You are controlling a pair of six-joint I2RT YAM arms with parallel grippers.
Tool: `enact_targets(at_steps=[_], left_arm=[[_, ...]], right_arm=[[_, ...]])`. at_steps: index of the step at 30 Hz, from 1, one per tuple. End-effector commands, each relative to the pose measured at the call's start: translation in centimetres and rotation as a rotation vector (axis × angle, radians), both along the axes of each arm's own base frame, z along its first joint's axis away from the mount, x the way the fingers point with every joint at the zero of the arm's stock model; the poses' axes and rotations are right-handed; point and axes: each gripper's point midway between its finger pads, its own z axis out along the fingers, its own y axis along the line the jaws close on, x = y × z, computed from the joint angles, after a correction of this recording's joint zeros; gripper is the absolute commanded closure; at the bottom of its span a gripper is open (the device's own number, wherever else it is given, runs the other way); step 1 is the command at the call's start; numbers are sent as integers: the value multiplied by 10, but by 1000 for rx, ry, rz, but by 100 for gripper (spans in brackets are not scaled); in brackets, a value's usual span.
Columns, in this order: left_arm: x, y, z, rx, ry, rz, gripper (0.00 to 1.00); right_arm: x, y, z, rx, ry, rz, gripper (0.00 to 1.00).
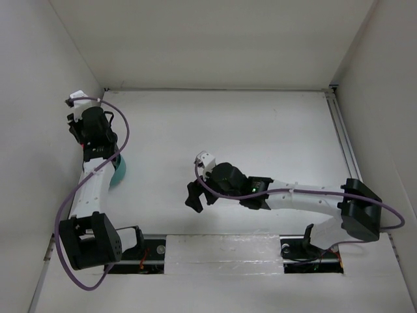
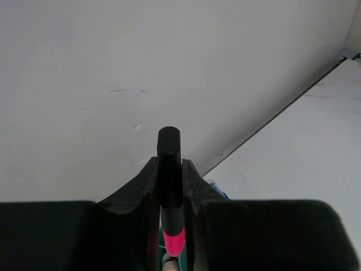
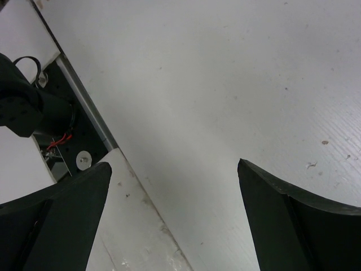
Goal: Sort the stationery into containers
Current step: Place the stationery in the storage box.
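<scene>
**Top external view.** The left arm reaches along the side wall. Its wrist covers most of the round teal plastic organizer, and only an arc of the rim shows beside the forearm. The right arm lies across the white counter. The right fingers are well apart from the organizer, with nothing between them.

**Left wrist view.** The left fingers are clamped on a black marker with a pink band. The black end stands up past the fingertips. The pink band sits lower, between the fingers, with teal plastic directly beneath it. It cannot be told whether the lower tip is already inside a compartment.

**Right wrist view.** The right fingers are spread fully and grip nothing. Only bare counter shows between them.

**Hazards.** The lower tip and the inner dividers are hidden, so a release here is poorly checked. If the tip sits over a divider or the rim, the marker could bounce, lean out and fall onto the counter. The grip is low on the barrel, so any tilt at release would swing the long upper end outward. The wall is close behind the fingers, and a careless lift or turn could strike it or nudge the light organizer.
</scene>
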Motion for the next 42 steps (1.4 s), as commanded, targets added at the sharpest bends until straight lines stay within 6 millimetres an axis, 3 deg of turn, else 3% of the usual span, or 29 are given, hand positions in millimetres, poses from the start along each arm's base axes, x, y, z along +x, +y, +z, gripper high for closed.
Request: enact_targets(at_steps=[1, 4, 9, 11, 14, 18, 22, 23, 26, 30, 33, 36, 40, 42], left_arm=[[8, -2, 20, -9, -116, -13, 100], [17, -8, 14, -35, -116, -65, 100], [43, -32, 24, -74, -113, -259, 100], [40, -31, 20, -90, -91, -275, 100], [28, -13, 41, -122, -171, -307, 100], [15, -9, 37, -128, -188, -227, 100], [-3, 2, 10, -156, -214, -123, 100], [-6, 2, -9, -175, -191, -106, 100], [-15, 7, -16, -170, -194, -56, 100], [-13, 6, -16, -170, -192, -68, 100], [0, -3, -15, -195, -182, -143, 100], [-1, 6, -12, -266, -235, -189, 100], [-3, 12, 0, -234, -245, -163, 100], [-4, 15, -3, -238, -245, -139, 100]], right_arm=[[-2, 8, 6, 31, -6, 24, 0], [-4, 8, 11, 43, -7, 32, 0], [2, 0, 19, 58, -30, -17, 0], [3, -3, 23, 58, -35, -28, 0], [4, -6, 29, 62, -50, -32, 0], [5, -5, 33, 69, -62, -29, 0], [2, -9, 37, 65, -65, -16, 0], [1, -9, 42, 77, -70, -16, 0], [0, -14, 36, 66, -65, -16, 0], [-1, -14, 39, 74, -69, -16, 0], [-1, -14, 39, 74, -69, -16, 0], [0, -14, 39, 70, -76, -12, 0], [0, -14, 36, 62, -73, -12, 0], [-2, -13, 36, 64, -69, -4, 0]])
